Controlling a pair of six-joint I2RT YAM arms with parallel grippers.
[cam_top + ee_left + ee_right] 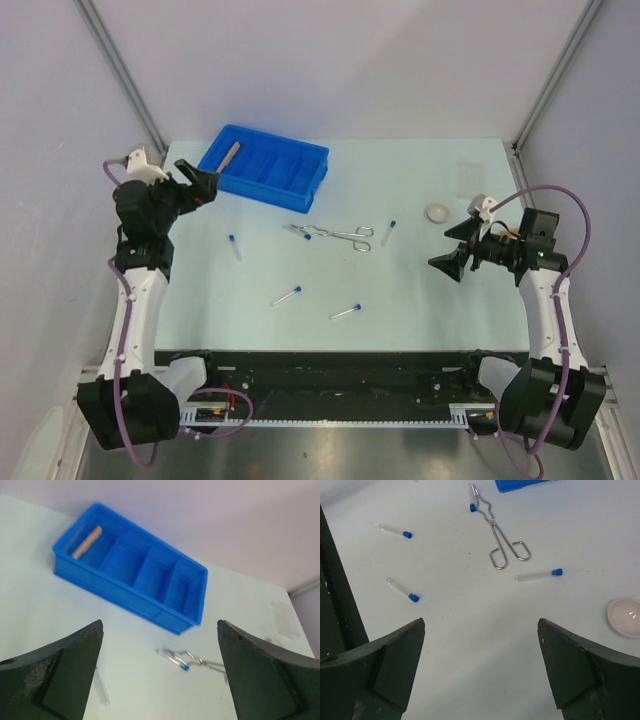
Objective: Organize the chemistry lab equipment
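Note:
The wooden stick (pixel 231 154) lies in the left end compartment of the blue bin (pixel 300 185). The metal tongs (pixel 340 235) lie on the table in front of the bin, with one blue-capped tube (pixel 300 233) at their tip. Other tubes (pixel 389 233) lie at the left (pixel 234 245), right of the tongs and nearer the front (pixel 287 296) (pixel 346 311). The white dish (pixel 437 212) sits at the right. My left gripper (pixel 205 185) is open and empty beside the bin's left end. My right gripper (pixel 452 252) is open and empty below the dish. No brown-handled tool or tube rack is in view.
The left wrist view shows the bin (pixel 125 592), the stick (pixel 86 542), the tongs (pixel 197 660) and a tube (pixel 101 690). The right wrist view shows the tongs (pixel 497 535), four tubes (pixel 395 530) (pixel 402 590) (pixel 538 575) and the dish (pixel 625 617). Walls enclose the table.

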